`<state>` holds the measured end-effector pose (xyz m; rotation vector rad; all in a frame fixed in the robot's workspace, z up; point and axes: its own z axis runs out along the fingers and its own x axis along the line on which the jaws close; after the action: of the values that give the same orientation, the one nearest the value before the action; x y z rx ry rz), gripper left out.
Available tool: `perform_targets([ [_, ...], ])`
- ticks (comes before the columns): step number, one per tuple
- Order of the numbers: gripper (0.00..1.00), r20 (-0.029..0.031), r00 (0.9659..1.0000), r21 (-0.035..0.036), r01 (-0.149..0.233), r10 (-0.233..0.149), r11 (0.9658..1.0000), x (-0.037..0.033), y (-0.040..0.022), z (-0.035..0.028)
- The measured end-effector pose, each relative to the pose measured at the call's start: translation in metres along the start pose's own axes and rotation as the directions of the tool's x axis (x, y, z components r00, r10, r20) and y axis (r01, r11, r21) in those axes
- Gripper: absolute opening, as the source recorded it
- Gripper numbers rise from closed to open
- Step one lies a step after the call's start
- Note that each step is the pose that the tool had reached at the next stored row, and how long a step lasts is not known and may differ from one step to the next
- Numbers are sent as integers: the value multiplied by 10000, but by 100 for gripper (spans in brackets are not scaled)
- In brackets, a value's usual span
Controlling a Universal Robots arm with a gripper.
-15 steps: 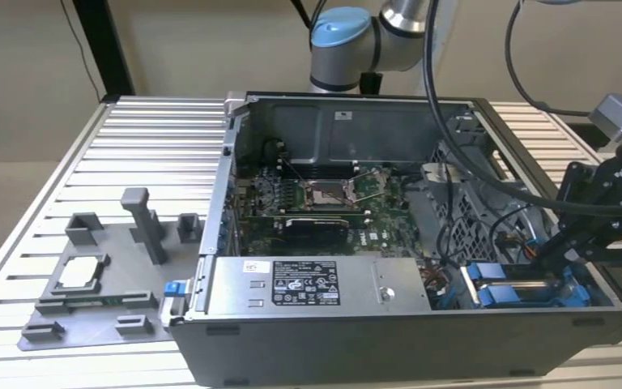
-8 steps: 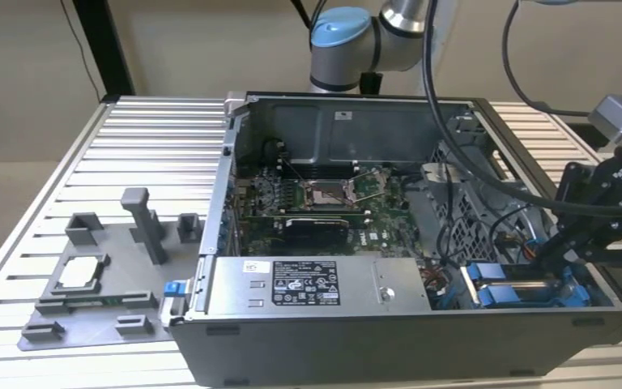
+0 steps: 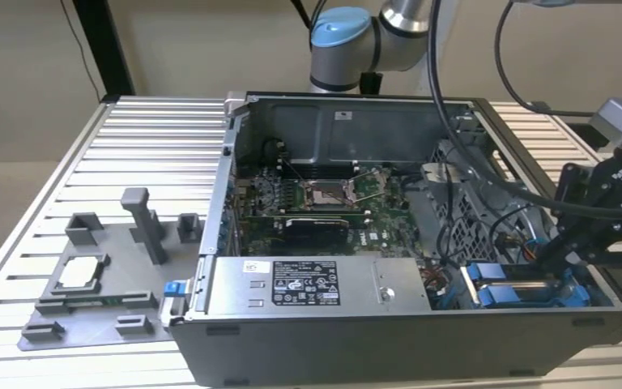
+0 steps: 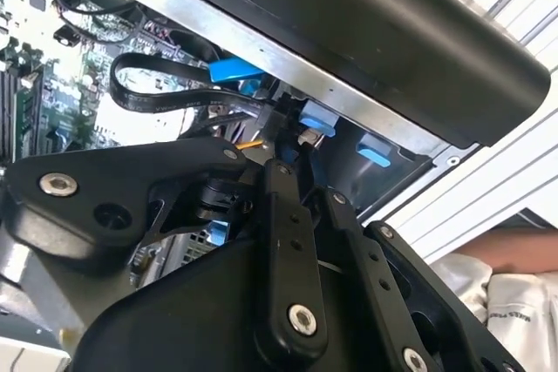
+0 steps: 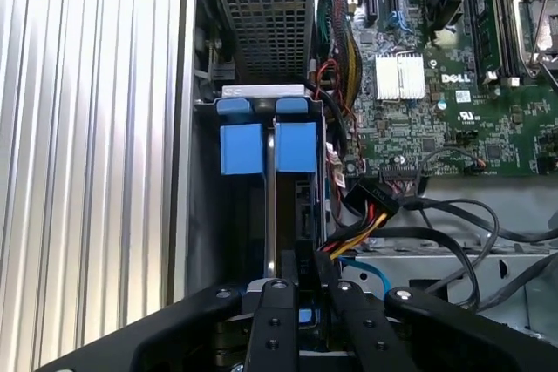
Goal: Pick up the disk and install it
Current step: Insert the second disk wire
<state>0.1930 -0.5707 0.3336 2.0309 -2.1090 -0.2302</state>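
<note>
The disk (image 5: 295, 150) stands on edge in the drive bay at the corner of the open computer case (image 3: 322, 332). It shows its blue rail ends and a thin silver edge. In the exterior view it is the blue-railed block (image 3: 517, 290) low at the case's right. My gripper (image 5: 302, 269) reaches down into that bay, its black fingers (image 5: 272, 320) drawn close together with a bit of blue between them. It also appears in the exterior view (image 3: 557, 258) and in the second wrist view (image 4: 298, 182).
A grey box with a white label (image 3: 305, 282) sits beside the bay. Bundled cables (image 5: 375, 215) and the motherboard (image 5: 436, 84) lie close to the fingers. A grey fixture (image 3: 100, 279) rests on the slatted table at the exterior view's left.
</note>
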Motion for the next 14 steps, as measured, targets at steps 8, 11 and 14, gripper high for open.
perform_targets([
  [8, 0, -19, 10000, 2, 71, -71, 10000, -29, 0, -1],
  [11, 0, -14, 10000, 3, 73, -73, 10000, -30, 3, -10],
  [14, 0, -18, 10000, 2, 71, -71, 10000, -28, 12, -45],
])
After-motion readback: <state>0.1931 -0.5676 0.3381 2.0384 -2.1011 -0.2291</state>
